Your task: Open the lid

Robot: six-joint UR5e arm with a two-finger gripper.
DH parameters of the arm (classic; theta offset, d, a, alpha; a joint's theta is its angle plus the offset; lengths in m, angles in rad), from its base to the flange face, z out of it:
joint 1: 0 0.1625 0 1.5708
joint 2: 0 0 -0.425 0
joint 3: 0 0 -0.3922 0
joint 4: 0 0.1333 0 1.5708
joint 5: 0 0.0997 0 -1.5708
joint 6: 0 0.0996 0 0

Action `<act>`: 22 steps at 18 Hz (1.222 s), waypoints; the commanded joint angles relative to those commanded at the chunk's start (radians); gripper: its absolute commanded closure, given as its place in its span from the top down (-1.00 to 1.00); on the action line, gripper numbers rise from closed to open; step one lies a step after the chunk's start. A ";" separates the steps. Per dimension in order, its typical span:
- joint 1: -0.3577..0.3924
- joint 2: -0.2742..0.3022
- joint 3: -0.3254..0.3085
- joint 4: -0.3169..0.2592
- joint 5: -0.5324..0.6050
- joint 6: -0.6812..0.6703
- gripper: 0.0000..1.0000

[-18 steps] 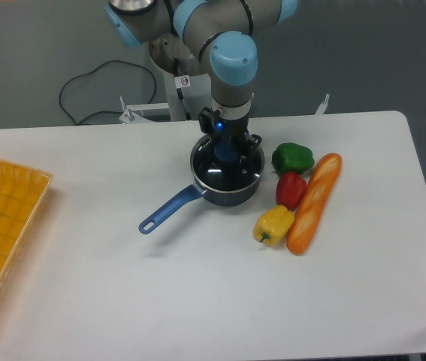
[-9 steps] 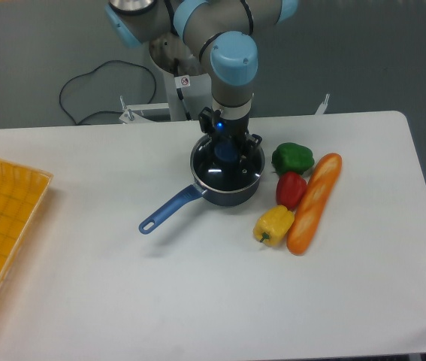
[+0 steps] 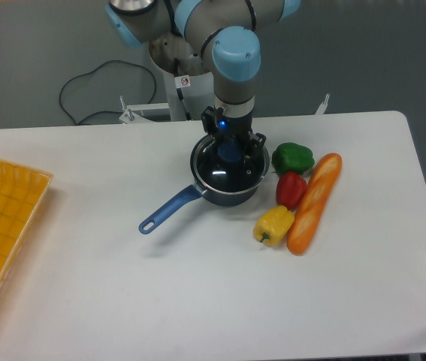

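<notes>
The lid [image 3: 224, 174], a dark glass disc with a metal rim, lies over the dark-blue saucepan [image 3: 232, 198] near the middle of the table. Its blue knob [image 3: 230, 154] shows between the fingers of my gripper [image 3: 231, 153], which comes straight down from above and is shut on the knob. The lid's right rim reaches slightly past the pan's edge. The pan's long blue handle [image 3: 169, 210] points toward the front left.
Right of the pan lie a green pepper [image 3: 292, 157], a red pepper [image 3: 291, 188], a yellow pepper [image 3: 273, 224] and a baguette [image 3: 315, 201]. An orange tray [image 3: 2, 218] sits at the table's left edge. A black cable loops behind the table.
The gripper and arm have shifted slightly to the right, and the lid has moved a little to the right with them. The saucepan has stayed put.
</notes>
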 joint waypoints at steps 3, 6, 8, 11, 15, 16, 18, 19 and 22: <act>0.002 -0.003 0.035 -0.034 0.002 0.000 -0.20; 0.009 -0.008 0.109 -0.122 0.002 0.005 -0.20; 0.015 -0.023 0.155 -0.169 0.002 0.005 -0.20; 0.017 -0.032 0.176 -0.175 0.002 0.005 -0.21; 0.029 -0.032 0.181 -0.176 0.000 0.028 -0.25; 0.031 -0.032 0.181 -0.176 0.000 0.037 -0.25; 0.035 -0.032 0.183 -0.176 0.000 0.038 -0.25; 0.035 -0.032 0.183 -0.176 0.000 0.038 -0.25; 0.037 -0.032 0.183 -0.176 0.000 0.038 -0.25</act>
